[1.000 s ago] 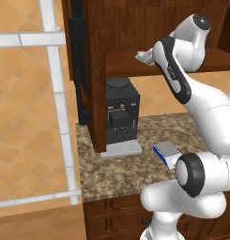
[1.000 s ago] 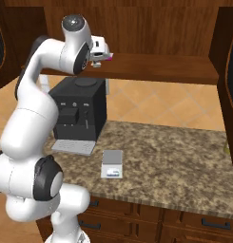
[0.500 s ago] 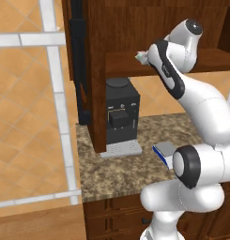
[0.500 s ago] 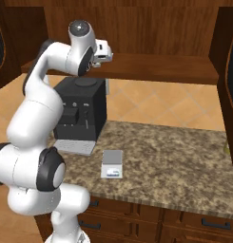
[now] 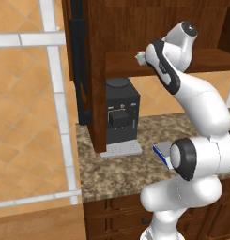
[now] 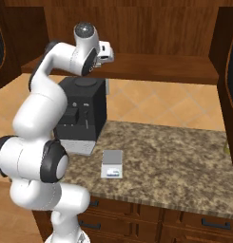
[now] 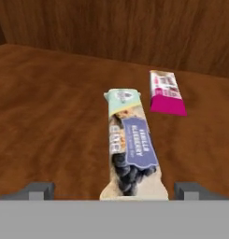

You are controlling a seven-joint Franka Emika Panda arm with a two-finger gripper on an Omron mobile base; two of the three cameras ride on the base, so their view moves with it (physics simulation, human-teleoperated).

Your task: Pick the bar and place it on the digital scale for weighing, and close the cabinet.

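Left base view: arm reaches up to the cabinet (image 5: 111,70) shelf; scale (image 5: 162,153) waits on the desk.
Right base view: scale (image 6: 112,164) beside coffee machine (image 6: 82,114).
Hand view: bar (image 7: 131,147) lies lengthwise dead ahead between wide-open, empty fingers (image 7: 41,190); pink packet (image 7: 166,92) beyond.

Arm raised high, elbow bent, gripper (image 7: 113,189) spread wide.

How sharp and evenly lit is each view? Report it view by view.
Hand view: soft and blurred, the pale greenish-tan wrapped bar has readable print, and the smaller pink-and-white packet is blurred too. Left base view: crisp, with flat light and shade under the dark brown wooden cabinet. Right base view: crisp and even, with no glare on the blue-based digital scale.
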